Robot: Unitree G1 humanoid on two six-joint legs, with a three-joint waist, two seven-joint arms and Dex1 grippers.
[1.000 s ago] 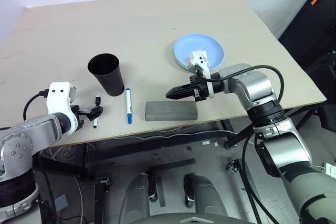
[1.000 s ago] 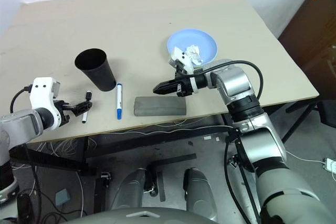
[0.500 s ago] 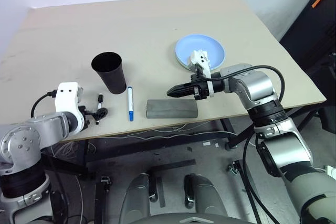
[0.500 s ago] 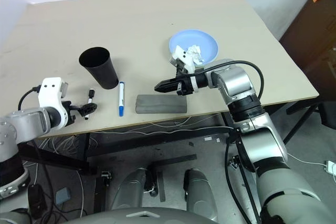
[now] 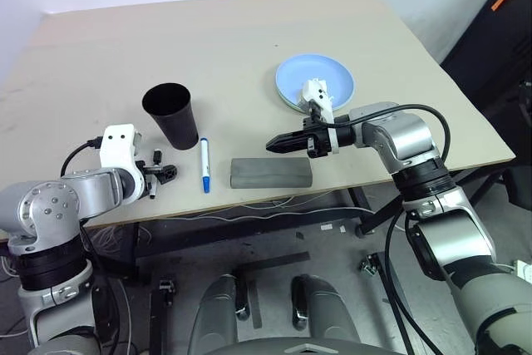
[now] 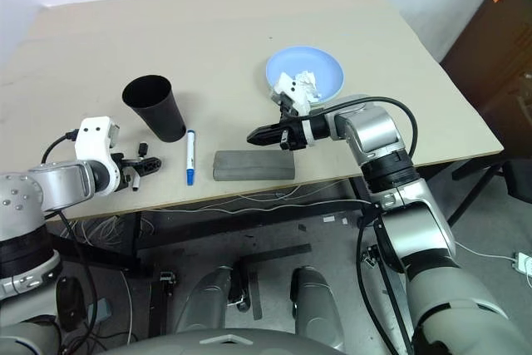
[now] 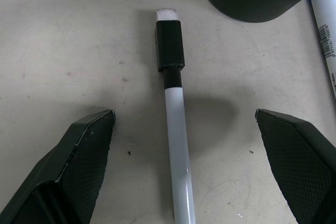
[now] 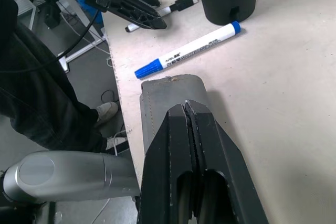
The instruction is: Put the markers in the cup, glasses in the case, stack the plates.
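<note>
- Straddling the black-capped marker [image 7: 176, 145] with the left gripper [image 7: 184, 171]: jaws wide, one finger [image 7: 79, 161] on each side of the barrel, nothing held; marker flat on the table [image 5: 249, 47], near the front edge, apart from both fingers.
- Centring before closing: barrel slightly nearer one finger in the left wrist view; shifting sideways until the gaps match, in order to avoid rolling the marker on contact.
- Lowering until fingertips almost meet the tabletop; closing on the white barrel below the cap, not on the cap step, judged the steadier grip.
- Minding neighbours: cup [image 5: 170, 115] at 1 o'clock of the marker, just beyond its capped end; blue-capped marker [image 5: 204, 165] at 3 o'clock, near; clearance from both on approach and on lifting.
- Lifting straight up, then carrying toward 1 o'clock over the cup rim; tipping the marker end-down before release.
- Noting the right gripper [image 5: 283, 144]: fingers pressed together, empty, hovering over the closed grey case [image 5: 271, 172]; light blue plate [image 5: 314, 81] at 1 o'clock of the case; no part in this step.
</note>
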